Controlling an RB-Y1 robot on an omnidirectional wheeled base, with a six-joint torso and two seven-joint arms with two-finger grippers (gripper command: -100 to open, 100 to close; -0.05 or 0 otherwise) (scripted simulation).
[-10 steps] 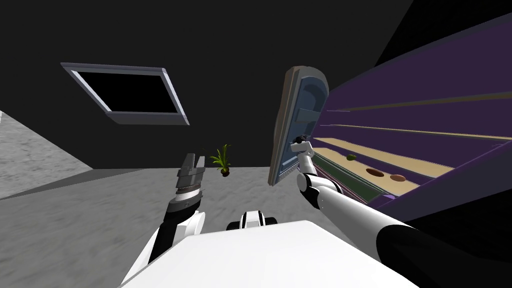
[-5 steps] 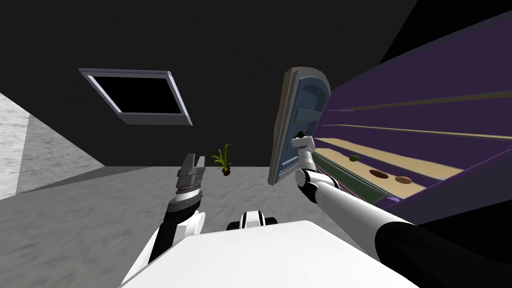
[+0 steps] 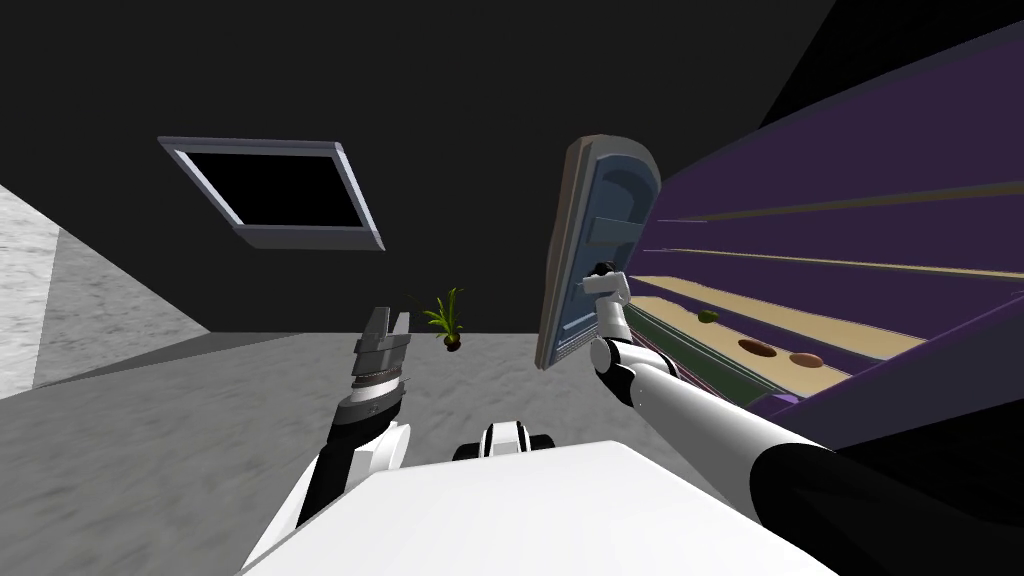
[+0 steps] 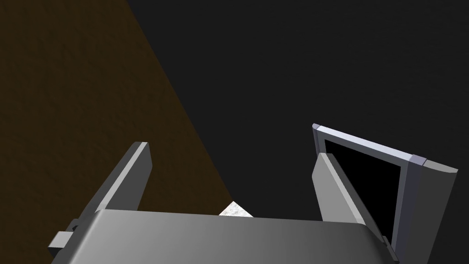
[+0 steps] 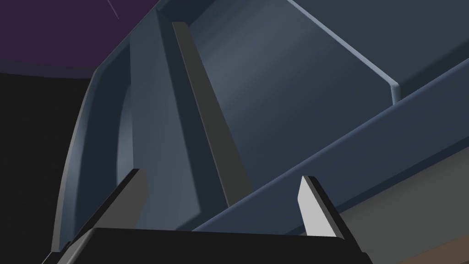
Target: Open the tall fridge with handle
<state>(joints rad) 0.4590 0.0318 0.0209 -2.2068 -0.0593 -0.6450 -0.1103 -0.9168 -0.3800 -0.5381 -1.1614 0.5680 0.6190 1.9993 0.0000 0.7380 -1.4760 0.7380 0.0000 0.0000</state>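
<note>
Only the fridge door moves between 0.5 s ago and now, very slightly further open; the rest of the head view is identical. Against 1.0 s ago, my head has swung a little, so the window frame [image 3: 270, 195] sits further in from the picture's edge. The right claw [image 3: 603, 280] has crept slightly higher on the fridge door [image 3: 598, 200]. Reading: the swing has nearly stopped and the door looks fully open. Task judged essentially done, with only the withdrawal left.

Left claw [image 3: 388, 322]: near my chest, raised over the floor [image 3: 150, 450], fingers wide, holding nothing. Idle.

Right claw: fingers wide, gripping nothing. Tips sit just at the door's blue-grey inner liner, with a door rail [image 5: 348, 151] crossing beyond them. Contact with the liner: cannot tell.

Door: to my right front, swung clear of the fridge cabinet [image 3: 880, 130]. Long axis upright, rounded end at top; the slant is the camera's. Seen nearly edge-on, inner face toward the purple interior, outer face toward the room on my left.

Beyond: tan shelves [image 3: 770, 318] carrying three small items [image 3: 752, 346]; potted plant [image 3: 447, 322] by the far dark wall.
</note>
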